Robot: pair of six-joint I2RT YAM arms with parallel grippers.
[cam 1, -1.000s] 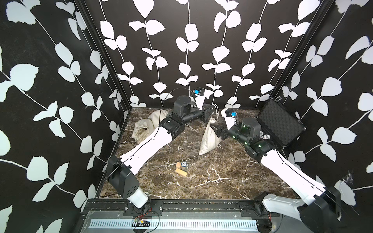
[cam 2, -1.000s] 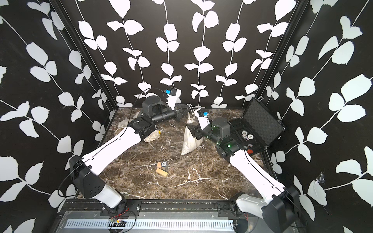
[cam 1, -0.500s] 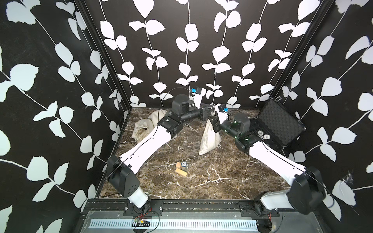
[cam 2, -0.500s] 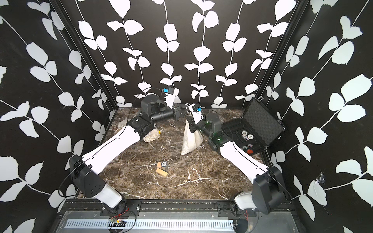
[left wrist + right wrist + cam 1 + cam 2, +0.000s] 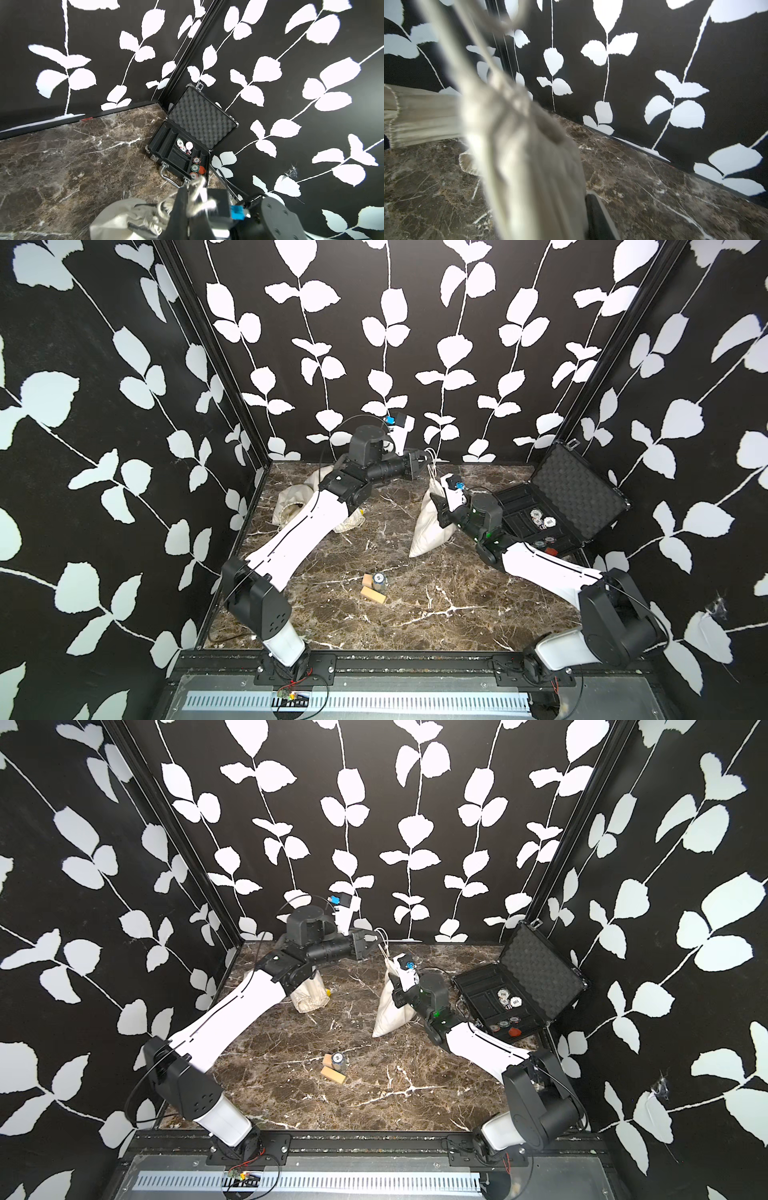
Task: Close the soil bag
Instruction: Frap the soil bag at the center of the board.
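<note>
You get bright, even overhead light in both top views, with only soft shadows on the floor [image 5: 415,605]. The walls [image 5: 124,406] bow at the edges. In your right wrist view the bag [image 5: 542,170] and cord [image 5: 452,41] are a close-up blur. In the left wrist view the cord [image 5: 195,199] is soft and the case [image 5: 199,116] is sharp.

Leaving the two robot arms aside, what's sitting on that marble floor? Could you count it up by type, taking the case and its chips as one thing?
Cloth bags: 3
Wooden blocks: 2
Small can: 1
Open black case: 1
Total: 7
</note>
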